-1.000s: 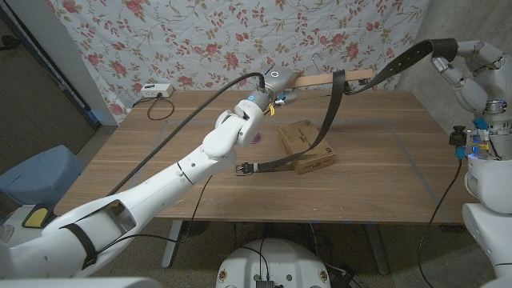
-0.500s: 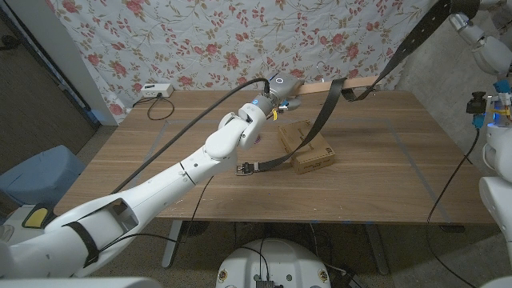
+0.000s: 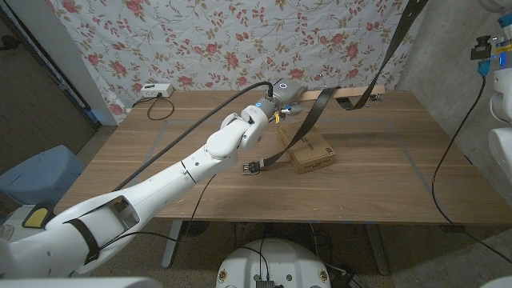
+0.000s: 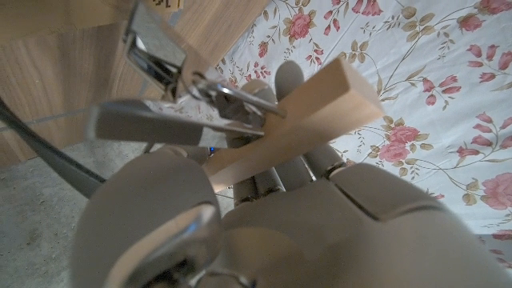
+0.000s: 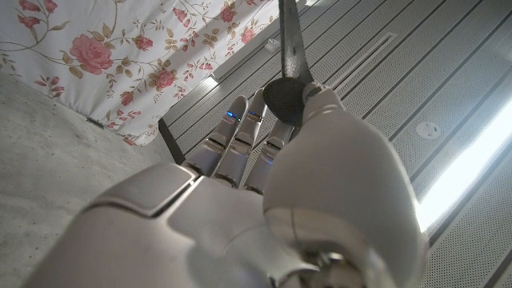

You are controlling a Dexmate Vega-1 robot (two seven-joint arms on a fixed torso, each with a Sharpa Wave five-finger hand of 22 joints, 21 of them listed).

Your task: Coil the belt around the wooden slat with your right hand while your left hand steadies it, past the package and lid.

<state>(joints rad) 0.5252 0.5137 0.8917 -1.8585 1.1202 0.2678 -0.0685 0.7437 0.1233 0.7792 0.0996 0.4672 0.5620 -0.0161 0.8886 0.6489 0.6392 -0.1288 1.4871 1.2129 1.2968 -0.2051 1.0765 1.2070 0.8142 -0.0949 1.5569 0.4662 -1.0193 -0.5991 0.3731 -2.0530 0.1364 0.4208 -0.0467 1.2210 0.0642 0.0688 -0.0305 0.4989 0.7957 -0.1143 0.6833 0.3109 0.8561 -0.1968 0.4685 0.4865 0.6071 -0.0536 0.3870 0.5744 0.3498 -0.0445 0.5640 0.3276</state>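
My left hand (image 3: pixel 282 91) grips one end of the wooden slat (image 3: pixel 356 93) above the table's far edge. In the left wrist view the slat (image 4: pixel 308 116) runs between the fingers of that hand (image 4: pixel 272 208). The black belt (image 3: pixel 300 136) rises from its buckle (image 3: pixel 250 167) on the table, crosses the brown package (image 3: pixel 314 154), wraps over the slat, dips in a small loop and climbs steeply out of the picture's top. In the right wrist view my right hand (image 5: pixel 272 184) pinches the belt (image 5: pixel 290 32) high up under the ceiling.
A white power strip (image 3: pixel 156 90) with a cable lies at the table's far left corner. A thick black cable (image 3: pixel 200 112) runs along my left arm. A floral curtain (image 3: pixel 200 40) hangs behind the table (image 3: pixel 384 176). A blue bin (image 3: pixel 32 180) stands at the left.
My right hand has risen out of the head view's top, drawing the belt up steeply. The slat has shifted slightly right, and the buckle end has slid a little right on the table.
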